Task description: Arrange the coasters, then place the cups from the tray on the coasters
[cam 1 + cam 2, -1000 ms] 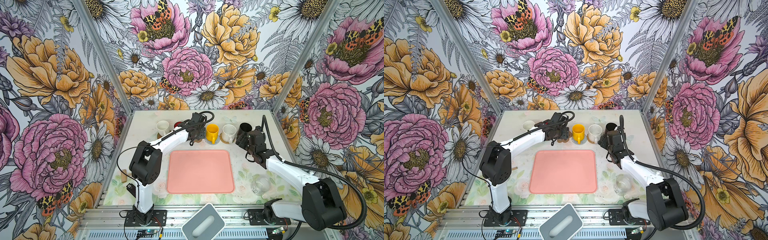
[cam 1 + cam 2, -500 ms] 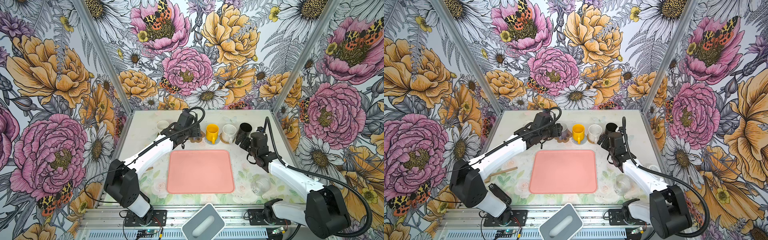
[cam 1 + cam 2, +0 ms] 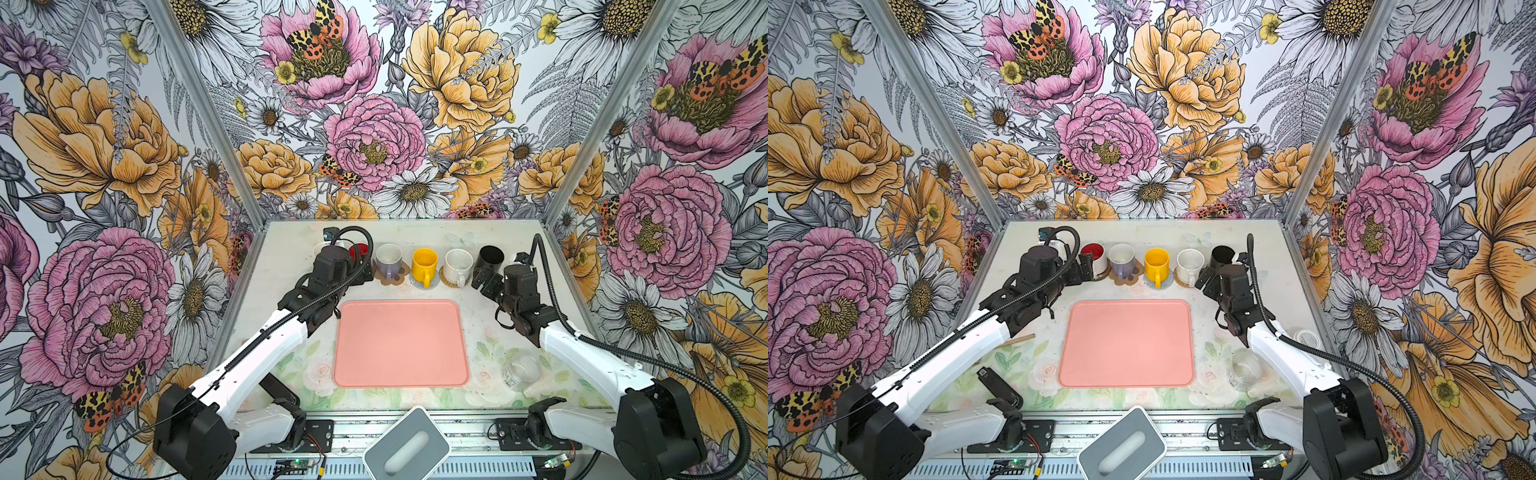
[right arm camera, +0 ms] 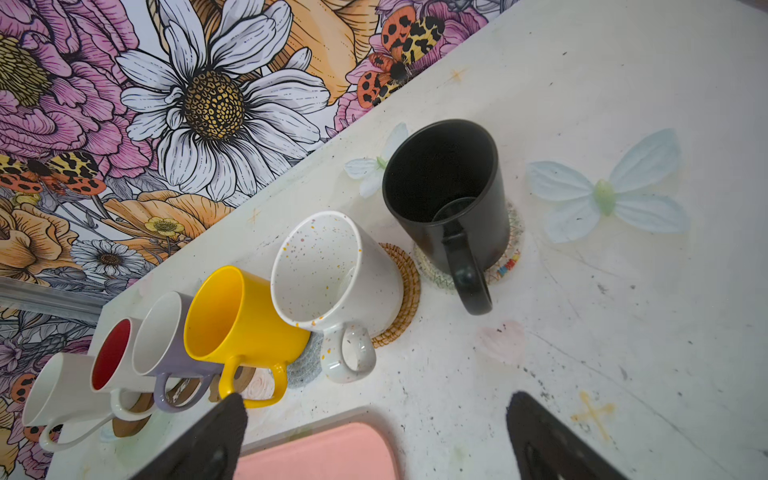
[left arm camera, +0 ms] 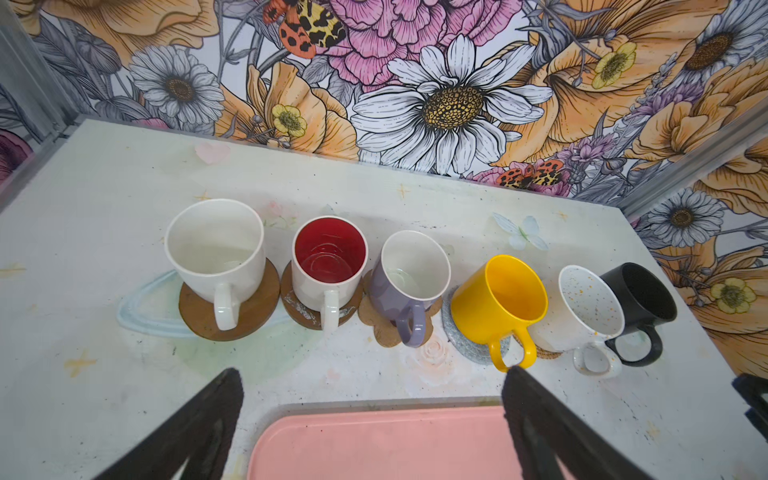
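Observation:
Six cups stand in a row along the back, each on a coaster: plain white (image 5: 216,253) and red-inside (image 5: 328,266) on brown discs (image 5: 249,320), lavender (image 5: 409,282) on the paw shape (image 5: 384,330), yellow (image 5: 498,295) on grey-blue (image 5: 469,347), speckled (image 4: 328,270) on tan weave (image 4: 405,286), black (image 4: 444,187) on pale weave (image 4: 505,266). The pink tray (image 3: 401,345) (image 3: 1127,345) holds nothing. My left gripper (image 5: 372,374) (image 3: 359,272) hangs open before the red-inside cup. My right gripper (image 4: 376,399) (image 3: 482,279) is open in front of the black cup, holding nothing.
A clear glass jar (image 3: 521,370) stands right of the tray, under my right arm. A white ring (image 3: 1307,336) lies near the right wall and a wooden stick (image 3: 1017,340) left of the tray. A grey box (image 3: 405,451) sits at the front edge.
My left gripper has drawn back and leftward from the lavender cup, its arm dropping lower. Both grippers' jaws have spread wider. The right gripper has barely moved.

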Action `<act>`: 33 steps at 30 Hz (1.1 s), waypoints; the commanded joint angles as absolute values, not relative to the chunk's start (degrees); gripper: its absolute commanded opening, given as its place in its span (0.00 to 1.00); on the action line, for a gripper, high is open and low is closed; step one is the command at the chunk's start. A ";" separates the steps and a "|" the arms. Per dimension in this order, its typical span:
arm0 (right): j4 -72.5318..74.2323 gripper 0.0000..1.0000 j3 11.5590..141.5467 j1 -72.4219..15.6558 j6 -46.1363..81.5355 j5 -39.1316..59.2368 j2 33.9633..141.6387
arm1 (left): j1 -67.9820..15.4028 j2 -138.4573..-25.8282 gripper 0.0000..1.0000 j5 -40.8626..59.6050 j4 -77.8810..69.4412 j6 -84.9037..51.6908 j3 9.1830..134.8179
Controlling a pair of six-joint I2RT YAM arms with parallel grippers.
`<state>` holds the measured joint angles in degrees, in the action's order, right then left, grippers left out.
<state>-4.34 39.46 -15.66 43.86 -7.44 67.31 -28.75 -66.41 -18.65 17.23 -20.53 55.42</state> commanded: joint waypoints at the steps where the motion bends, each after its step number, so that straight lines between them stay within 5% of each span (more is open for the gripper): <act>1: -5.63 0.99 39.29 -15.27 41.71 -8.18 65.12 | -27.64 -62.91 0.99 -23.51 15.21 -17.96 53.11; 17: -9.79 1.00 34.44 -15.29 26.56 -20.76 50.02 | -20.86 -49.29 0.99 -29.31 7.53 -13.22 39.13; 33: -5.56 1.00 27.48 -14.96 9.05 -29.77 41.84 | -19.37 -50.58 0.99 -40.03 0.19 -6.92 32.42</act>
<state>-8.47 28.77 -15.42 13.13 -27.42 42.15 -20.36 -49.39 -36.86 3.57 -9.52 33.69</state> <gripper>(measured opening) 0.995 0.987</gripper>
